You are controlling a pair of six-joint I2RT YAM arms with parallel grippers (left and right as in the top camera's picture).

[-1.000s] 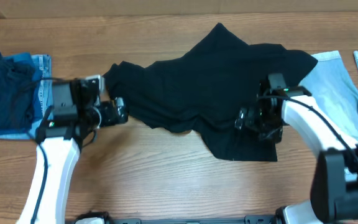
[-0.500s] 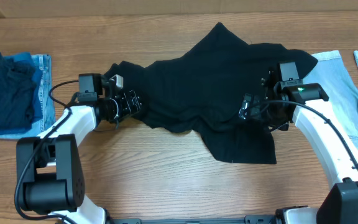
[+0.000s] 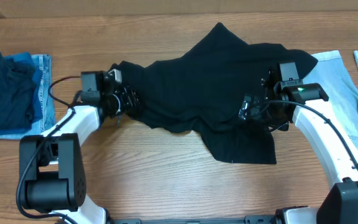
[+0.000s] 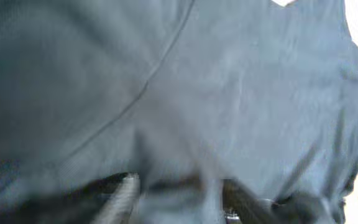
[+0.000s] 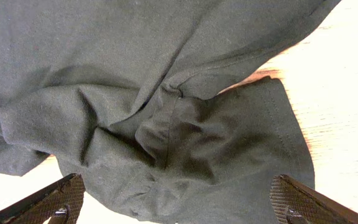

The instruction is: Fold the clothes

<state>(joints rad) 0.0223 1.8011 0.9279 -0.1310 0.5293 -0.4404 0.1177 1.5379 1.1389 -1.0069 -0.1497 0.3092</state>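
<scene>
— Where does the black shirt (image 3: 210,87) lie?

— Spread out but crumpled across the middle of the tabletop (image 3: 135,180). One corner peaks toward 12 o'clock and a loose flap trails toward 5 o'clock. It is not folded.

— And the left pincer (image 3: 132,101)?

— It is at the shirt's 9 o'clock edge, right against the fabric. From above it is dark on dark. Its own camera shows only blurred cloth filling the view. Its jaws are about half open and closing, but I cannot tell whether they have hold of the shirt.

— The right pincer (image 3: 252,115)?

— It is over the shirt's 3 o'clock part, above the bunched cloth. In its own camera the two fingertips (image 5: 64,196) stand wide apart at the bottom corners. Between them are rumpled fabric and a seam. The jaws are spread fully and grip nothing.

— What lies around the shirt?

— At the tabletop's 9 o'clock edge a dark blue garment (image 3: 5,87) sits on a denim piece (image 3: 44,87), well apart from the shirt. At 3 o'clock a pale blue cloth (image 3: 337,93) lies just beside the shirt's right shoulder. The right arm crosses over it.
</scene>
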